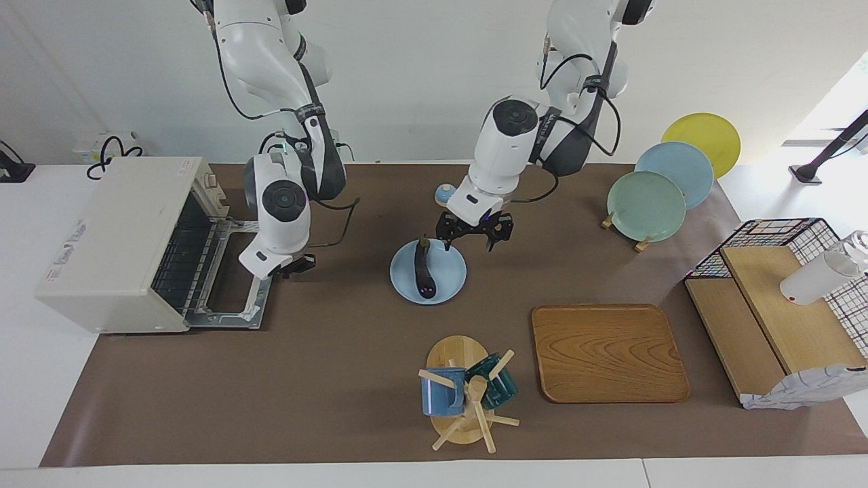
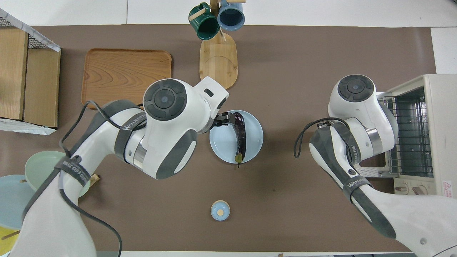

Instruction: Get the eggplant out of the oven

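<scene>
Purple-black eggplant lies on the blue plate, out of the oven, long axis toward the robots; left claw hovers open above its blunt end; right claw, at the oven door: state cannot be told.

"WANXEED" lettering on both arms' grey bands: left arm, right arm.

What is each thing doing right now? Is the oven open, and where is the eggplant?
oven: door folded down open, rack bare.
eggplant: out of the oven, lying on the light blue plate.
light blue plate: flat on the table, holding the eggplant.
left gripper: open, over the plate's edge, holding nothing.
right gripper: over the open oven door.
two mugs: hanging on the wooden mug stand.
wooden tray: holding nothing.
</scene>
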Robot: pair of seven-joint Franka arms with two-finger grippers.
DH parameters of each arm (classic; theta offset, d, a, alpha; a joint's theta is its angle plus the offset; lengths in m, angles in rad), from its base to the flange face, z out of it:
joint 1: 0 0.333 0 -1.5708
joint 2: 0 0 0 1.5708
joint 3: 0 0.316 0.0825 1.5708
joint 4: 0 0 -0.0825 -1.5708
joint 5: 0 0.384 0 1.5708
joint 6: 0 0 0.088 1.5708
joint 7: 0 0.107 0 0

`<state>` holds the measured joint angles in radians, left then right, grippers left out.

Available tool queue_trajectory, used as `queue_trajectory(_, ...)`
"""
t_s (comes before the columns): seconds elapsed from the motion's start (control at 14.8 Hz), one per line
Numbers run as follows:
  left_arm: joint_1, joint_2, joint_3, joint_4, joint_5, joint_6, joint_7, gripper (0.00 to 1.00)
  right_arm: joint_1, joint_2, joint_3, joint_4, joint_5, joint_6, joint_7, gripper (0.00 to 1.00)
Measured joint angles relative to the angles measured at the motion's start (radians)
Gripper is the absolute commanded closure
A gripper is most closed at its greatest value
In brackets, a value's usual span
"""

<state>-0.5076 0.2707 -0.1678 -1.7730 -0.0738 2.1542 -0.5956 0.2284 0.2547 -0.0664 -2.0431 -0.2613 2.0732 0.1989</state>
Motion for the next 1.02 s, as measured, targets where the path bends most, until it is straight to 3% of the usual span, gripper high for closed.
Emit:
queue_trajectory(0.54,-0.082,0.146,0.004,0.014,0.0,0.159,-0.046,0.0,-0.044,-0.014,0.01,-0.048,-0.048,0.05,-0.085,1.0)
queue_trajectory(0.81,-0.111,0.188,0.005,0.008,0.0,0.202,-0.061,0.0,-0.053,-0.036,0.028,0.04,-0.059,-0.1,-0.166,1.0)
queue_trajectory(1.02,-0.131,0.194,0.006,-0.006,0.0,0.217,-0.067,0.0,-0.1,-0.107,0.029,0.124,-0.054,-0.253,-0.27,1.0)
